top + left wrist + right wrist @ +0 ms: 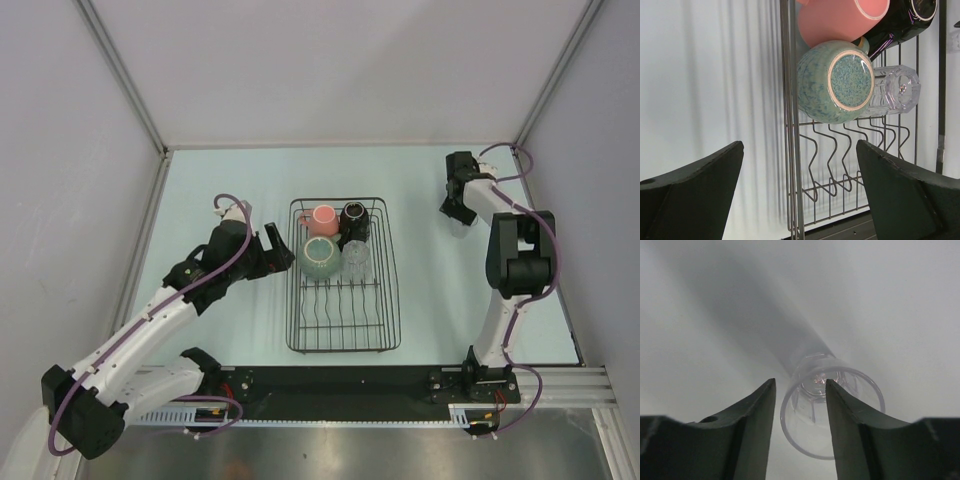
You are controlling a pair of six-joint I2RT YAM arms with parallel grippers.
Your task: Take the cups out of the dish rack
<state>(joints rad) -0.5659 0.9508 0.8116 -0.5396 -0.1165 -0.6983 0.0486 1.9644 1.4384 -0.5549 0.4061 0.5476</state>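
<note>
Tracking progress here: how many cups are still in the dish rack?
4 in the dish rack. Far end: pink mug left, black cup right. Just nearer: green cup left, clear tumbler right. A second tumbler is outside, at the right gripper. None seems hidden.

No lettering, label, brand mark, number or sign is legible in any of the three views.
</note>
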